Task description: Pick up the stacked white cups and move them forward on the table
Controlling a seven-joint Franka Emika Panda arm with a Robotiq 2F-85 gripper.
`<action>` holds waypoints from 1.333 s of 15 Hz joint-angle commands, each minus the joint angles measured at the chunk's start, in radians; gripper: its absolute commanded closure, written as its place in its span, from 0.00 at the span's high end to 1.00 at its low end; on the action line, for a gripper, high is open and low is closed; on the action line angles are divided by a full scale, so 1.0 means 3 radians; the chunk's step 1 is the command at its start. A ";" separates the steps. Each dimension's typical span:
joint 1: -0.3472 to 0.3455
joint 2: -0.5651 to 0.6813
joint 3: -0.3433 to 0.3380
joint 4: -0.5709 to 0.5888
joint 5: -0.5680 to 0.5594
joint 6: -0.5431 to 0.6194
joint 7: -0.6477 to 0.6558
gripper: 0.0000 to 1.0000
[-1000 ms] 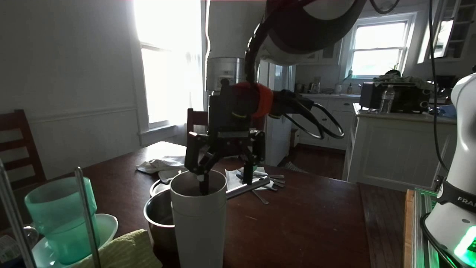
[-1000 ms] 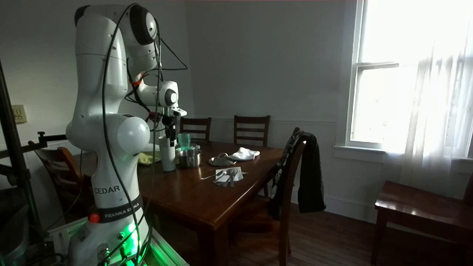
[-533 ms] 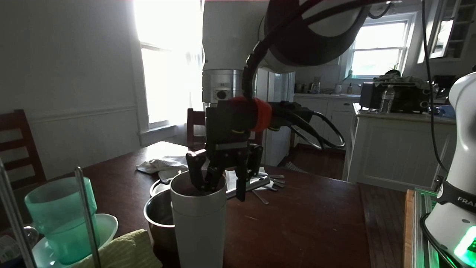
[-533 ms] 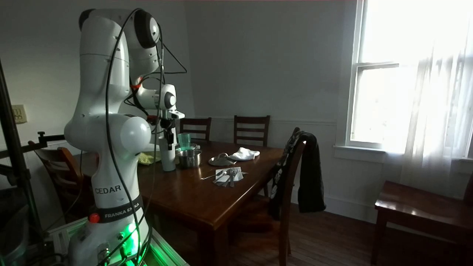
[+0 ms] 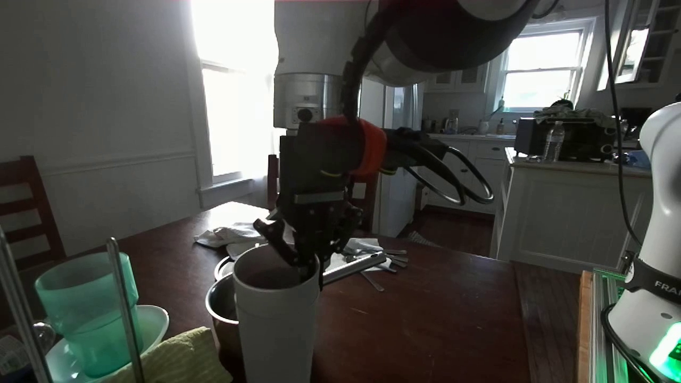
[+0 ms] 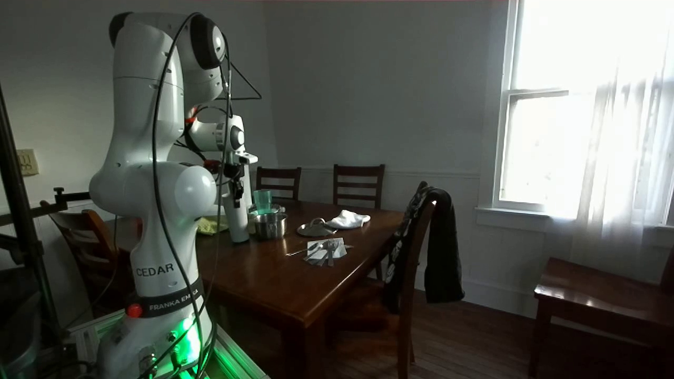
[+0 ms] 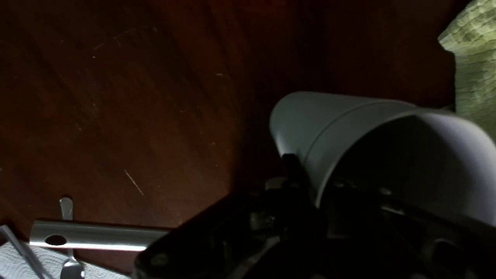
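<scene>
The jaws stand narrow, pinching the wall of the cups [image 5: 275, 324], one finger of the gripper [image 5: 314, 273] inside and one outside, at about three o'clock on the rim in an exterior view. The cups are on or just above the table [image 6: 263, 276], with the pot [image 6: 271, 226] just beside them at three o'clock in an exterior view; whether their base touches the wood, I cannot tell. That one-sided pinch leaves the weight off-centre, so they could swing or tip; their upper end seems to lean between eleven and twelve there. The thin wall could fold, or, if only the topmost cup is gripped, the rest could slide free. Carried low, the base could knock the pot, or the gripper could catch the pot's handle [image 5: 356, 267] and turn it. The table is dark and glossy with fine scratches, so a dragged base would probably skid. On the same dial lie the towel [image 6: 208, 226] at nine o'clock, the green cups [image 6: 262, 200] at two, the lid [image 6: 316, 229] at three and the cutlery [image 6: 328, 246] just before four. Chairs [image 6: 359, 170] line the far side; a bright window [image 6: 539, 152] between two and three lights a dim room.
</scene>
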 commanded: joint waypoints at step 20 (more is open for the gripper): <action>-0.0251 0.0603 -0.0498 0.2392 -0.0260 -0.1419 0.1071 0.01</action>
